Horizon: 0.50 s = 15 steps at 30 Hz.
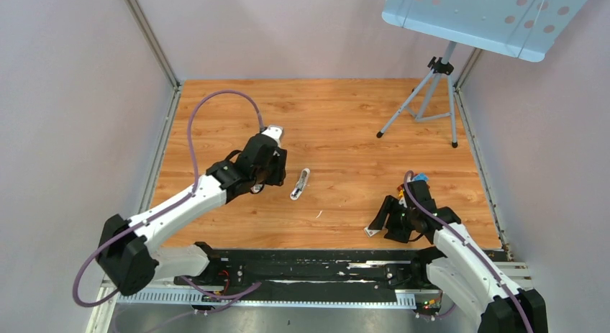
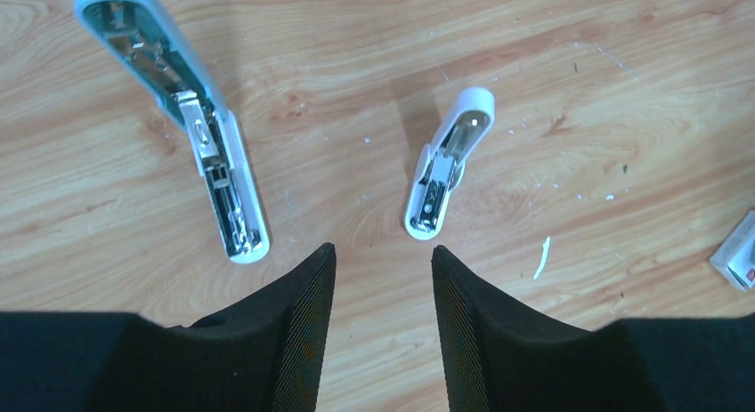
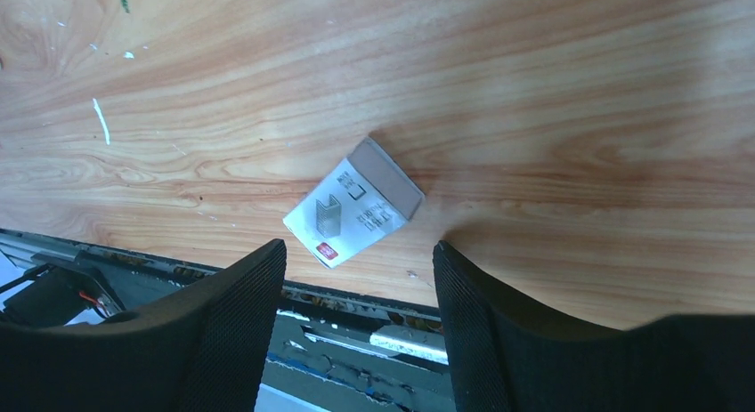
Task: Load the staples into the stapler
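Note:
The stapler (image 2: 442, 167) is small and white with a metal channel. It lies open side up on the wood, just beyond my left gripper (image 2: 382, 248), and shows in the top view as the stapler (image 1: 300, 183) right of the left gripper (image 1: 277, 176). That gripper is open over bare wood. A longer pale shell with metal parts (image 2: 182, 118) lies to the stapler's left. The box of staples is in view. My right gripper (image 3: 357, 244) is open over the table's near edge, with nothing between its fingers.
A small white box with a red mark (image 3: 353, 214) lies just beyond the right fingertips and shows as the box (image 1: 372, 231) and the box (image 2: 739, 261). A tripod (image 1: 424, 103) under a pale blue perforated panel (image 1: 489, 16) stands at the back right. A black rail (image 1: 324, 265) runs along the near edge.

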Tool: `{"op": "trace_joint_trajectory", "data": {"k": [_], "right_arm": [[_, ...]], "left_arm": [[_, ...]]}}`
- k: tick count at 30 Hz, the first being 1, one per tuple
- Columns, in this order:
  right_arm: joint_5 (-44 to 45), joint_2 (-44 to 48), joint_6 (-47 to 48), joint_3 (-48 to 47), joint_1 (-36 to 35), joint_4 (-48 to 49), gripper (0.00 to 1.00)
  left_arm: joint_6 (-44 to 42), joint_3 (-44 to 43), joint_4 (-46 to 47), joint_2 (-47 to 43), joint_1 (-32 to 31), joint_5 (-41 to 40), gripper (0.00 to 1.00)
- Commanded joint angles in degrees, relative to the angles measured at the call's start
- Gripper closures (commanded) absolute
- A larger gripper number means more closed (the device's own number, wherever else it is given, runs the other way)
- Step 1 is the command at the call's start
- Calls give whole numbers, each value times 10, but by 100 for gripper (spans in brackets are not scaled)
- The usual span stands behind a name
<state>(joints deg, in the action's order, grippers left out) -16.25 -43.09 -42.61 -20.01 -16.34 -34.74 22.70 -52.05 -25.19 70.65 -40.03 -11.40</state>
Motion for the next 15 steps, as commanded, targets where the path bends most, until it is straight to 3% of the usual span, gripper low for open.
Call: {"op": "trace_joint_trajectory", "data": {"k": [1,9,15], "right_arm": [[-13,-12,17,20,9,42,34],[-82,-31,47,31,-4,150,34],[-95,-96,80,-8,-78,218,34]], "left_arm": [[-13,45,-27,-67,0,16,52],[-15,86,-26,-123,0,56,43],[4,122,4,-139,1,76,42]]}}
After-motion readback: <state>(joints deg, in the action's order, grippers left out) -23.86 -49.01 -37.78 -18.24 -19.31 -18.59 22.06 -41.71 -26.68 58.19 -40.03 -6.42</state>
